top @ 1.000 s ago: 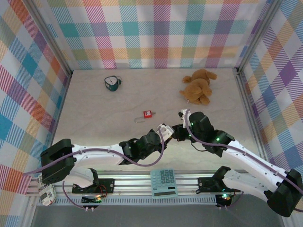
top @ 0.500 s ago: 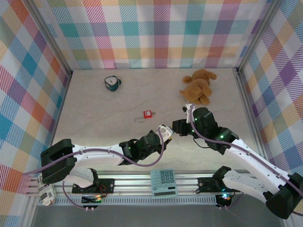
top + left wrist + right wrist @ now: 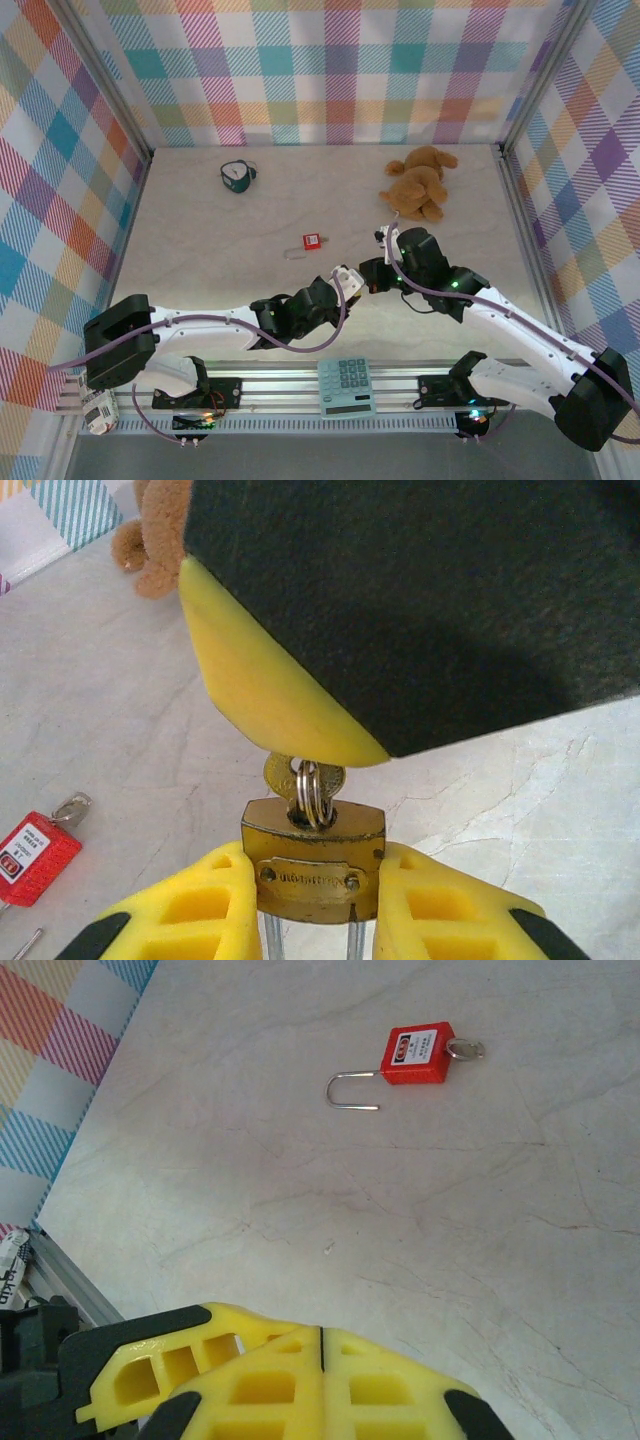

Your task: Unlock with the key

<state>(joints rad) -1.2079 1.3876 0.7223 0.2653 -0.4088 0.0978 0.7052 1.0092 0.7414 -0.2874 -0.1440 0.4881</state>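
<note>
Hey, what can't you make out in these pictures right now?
The key: left wrist view, top hidden behind a finger of the right hand; grip unclear.
The brass padlock: same view, shackle cut off by the bottom edge; locked or open unknown.
Top view: both too small to make out.
Right wrist view: closed fingers hide anything pinched between them.

Red padlock (image 3: 418,1057), brass padlock (image 3: 313,865), brown teddy (image 3: 418,183).

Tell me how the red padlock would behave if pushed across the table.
The red padlock lies flat, so it would probably slide, not roll. Its open shackle sticks out to one side, so a push may turn it.
</note>
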